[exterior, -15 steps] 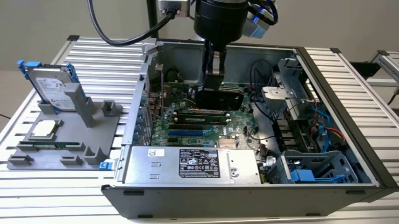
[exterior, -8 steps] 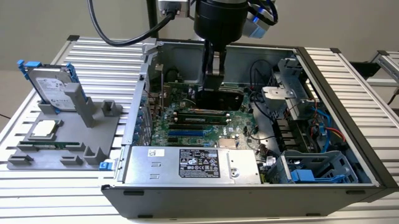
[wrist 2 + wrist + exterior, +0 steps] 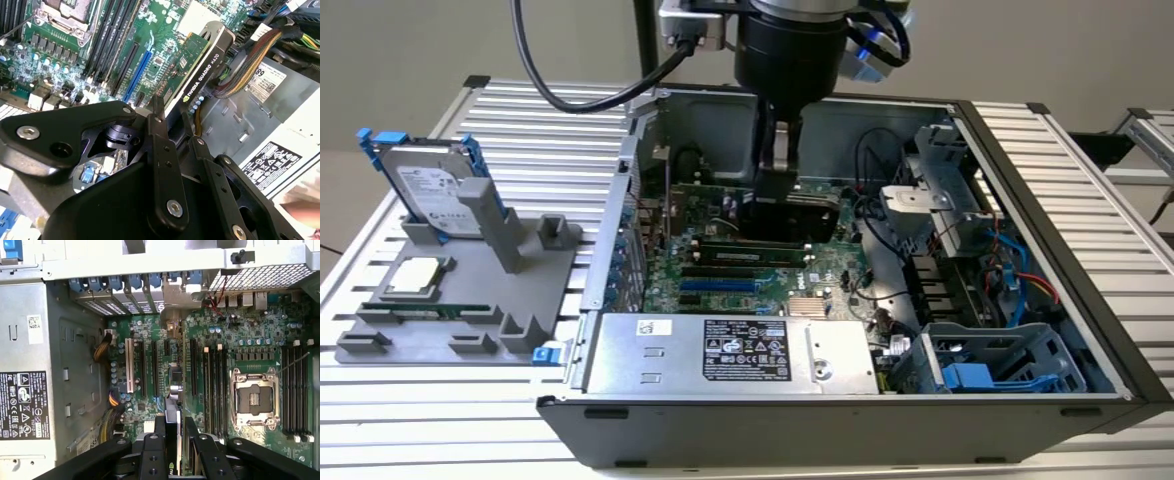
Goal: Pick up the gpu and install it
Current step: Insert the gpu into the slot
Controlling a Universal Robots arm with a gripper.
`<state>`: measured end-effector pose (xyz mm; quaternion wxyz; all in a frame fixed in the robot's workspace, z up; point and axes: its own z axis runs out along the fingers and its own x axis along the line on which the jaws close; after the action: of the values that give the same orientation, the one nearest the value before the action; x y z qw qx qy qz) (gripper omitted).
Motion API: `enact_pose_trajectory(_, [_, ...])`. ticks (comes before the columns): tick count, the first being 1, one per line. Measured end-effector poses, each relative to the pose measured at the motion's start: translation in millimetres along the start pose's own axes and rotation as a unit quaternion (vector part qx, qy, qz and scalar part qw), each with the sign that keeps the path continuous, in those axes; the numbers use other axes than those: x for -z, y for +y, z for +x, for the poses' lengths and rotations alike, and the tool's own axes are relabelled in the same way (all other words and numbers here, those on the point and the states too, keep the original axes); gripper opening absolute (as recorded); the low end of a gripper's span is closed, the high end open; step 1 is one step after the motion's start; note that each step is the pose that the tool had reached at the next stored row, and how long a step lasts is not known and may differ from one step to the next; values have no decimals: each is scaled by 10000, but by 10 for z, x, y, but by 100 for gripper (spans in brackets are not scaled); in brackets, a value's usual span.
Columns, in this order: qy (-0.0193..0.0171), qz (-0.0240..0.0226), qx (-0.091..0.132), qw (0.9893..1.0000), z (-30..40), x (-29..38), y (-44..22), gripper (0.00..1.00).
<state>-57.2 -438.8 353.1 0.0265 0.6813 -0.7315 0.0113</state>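
Observation:
My gripper [image 3: 774,188] is shut on the gpu [image 3: 807,215], a thin card with a black face and a green board, held on edge inside the open computer case [image 3: 1067,300]. The card hangs just above the green motherboard [image 3: 720,275], over its row of expansion slots [image 3: 150,370]. In the second wrist view the gpu [image 3: 200,70] slants away from the gripper [image 3: 172,112], its black edge toward the camera. In the first wrist view the gripper [image 3: 174,422] clamps the gpu [image 3: 171,432] seen edge-on.
A silver power supply [image 3: 734,355] fills the case's near side, with cable bundles [image 3: 245,75] beside it. An empty processor socket [image 3: 255,400] lies past the memory slots. Left of the case, a grey fixture [image 3: 467,300] holds a hard drive [image 3: 434,185], a processor chip [image 3: 414,278] and a memory stick [image 3: 427,310].

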Motion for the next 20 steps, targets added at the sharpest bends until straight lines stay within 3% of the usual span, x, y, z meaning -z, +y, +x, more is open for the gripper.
enact_pose_trajectory(4, [6,0,0,10000,-2,-38,-1,0])
enact_pose_trajectory(15, [6,0,0,10000,-3,-45,-1,0])
enact_pose_trajectory(20, [5,1,-1,10000,-5,-89,-2,0])
